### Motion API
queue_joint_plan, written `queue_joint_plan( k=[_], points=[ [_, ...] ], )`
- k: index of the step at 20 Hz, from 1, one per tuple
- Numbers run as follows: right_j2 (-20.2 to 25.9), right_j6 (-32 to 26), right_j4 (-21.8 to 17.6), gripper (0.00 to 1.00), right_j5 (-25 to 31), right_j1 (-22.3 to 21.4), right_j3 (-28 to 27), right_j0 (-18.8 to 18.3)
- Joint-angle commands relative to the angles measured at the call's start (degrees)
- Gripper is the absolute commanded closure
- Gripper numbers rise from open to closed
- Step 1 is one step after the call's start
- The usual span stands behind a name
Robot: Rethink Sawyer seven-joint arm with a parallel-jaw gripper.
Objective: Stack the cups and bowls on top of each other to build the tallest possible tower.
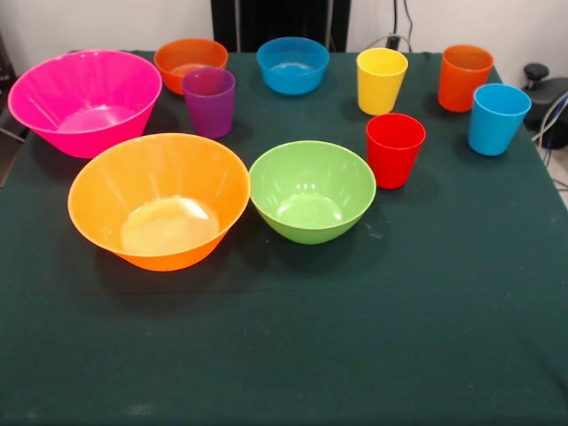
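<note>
glossy plastic bowls (pixel 160 200); smooth plastic cups (pixel 395 149), matt cloth table cover (pixel 355 337)

Only a black, vertically ribbed pedestal (pixel 280 22) shows of the robot; arm out of sight.

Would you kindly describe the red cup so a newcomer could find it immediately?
Start at the green bowl in the middle of the dark green table. The red cup stands upright just to its right, the only red item, in front of the yellow cup.
</note>
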Motion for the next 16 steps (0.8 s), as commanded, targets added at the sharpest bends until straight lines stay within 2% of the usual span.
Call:
queue_joint_plan(
  k=[1, 3, 7, 10, 13, 16],
  points=[
    [0.6, 2.0, -4.3, 0.00, 5.2, 0.4, 2.6, 1.2],
    [-0.3, 1.3, -3.6, 0.00, 6.0, -1.3, 4.0, 1.0],
    [-2.4, 0.6, -5.3, 0.00, 7.2, -3.7, 5.7, 1.3],
    [-3.0, 0.5, -5.3, 0.00, 5.2, -4.4, 8.0, 0.8],
    [-3.0, 1.2, -6.2, 0.00, 2.9, -4.0, 9.0, 0.5],
    [-1.5, 2.1, -7.2, 0.00, -1.3, -1.1, 9.6, -0.7]
  ],
)
